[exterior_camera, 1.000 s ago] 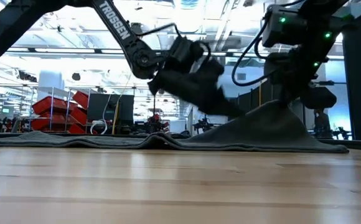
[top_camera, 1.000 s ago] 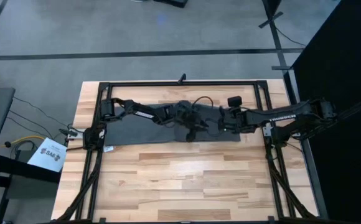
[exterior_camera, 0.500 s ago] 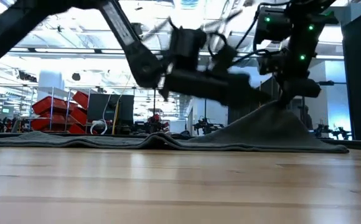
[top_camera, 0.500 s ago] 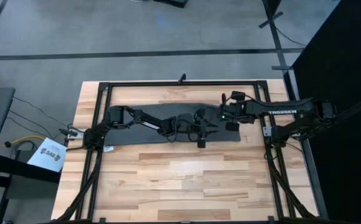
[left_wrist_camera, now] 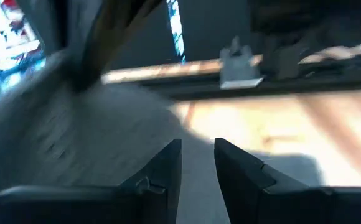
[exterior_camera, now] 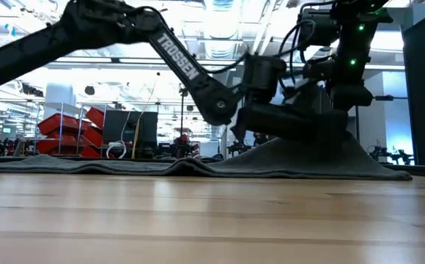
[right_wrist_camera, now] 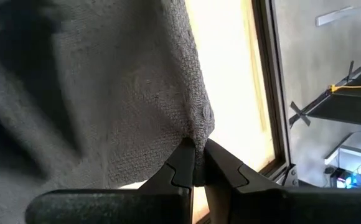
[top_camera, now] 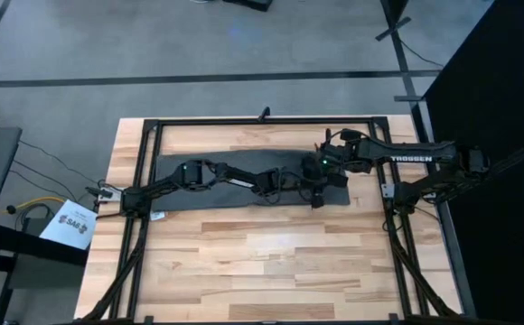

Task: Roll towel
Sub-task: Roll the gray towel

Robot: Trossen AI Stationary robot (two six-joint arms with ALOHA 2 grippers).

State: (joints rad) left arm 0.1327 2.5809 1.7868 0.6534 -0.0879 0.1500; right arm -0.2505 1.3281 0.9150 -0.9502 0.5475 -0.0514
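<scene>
Dark grey towel (top_camera: 217, 185) spread on the wooden tabletop (top_camera: 262, 262), toward the far edge, long axis running left to right. Right end peaked up off the wood, pinched at a corner by the right end effector (right_wrist_camera: 196, 163), fingers clenched on the cloth. Left end effector (left_wrist_camera: 198, 163) reaching low over the towel's right end, fingers slightly parted, grasping nothing. "TROSSEN" legible in white on both arms.

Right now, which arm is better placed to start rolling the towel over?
The right. Its tool is already shut on the towel's edge and lifts it into a peak. The left tool hovers nearby, slightly open and holding nothing.
</scene>
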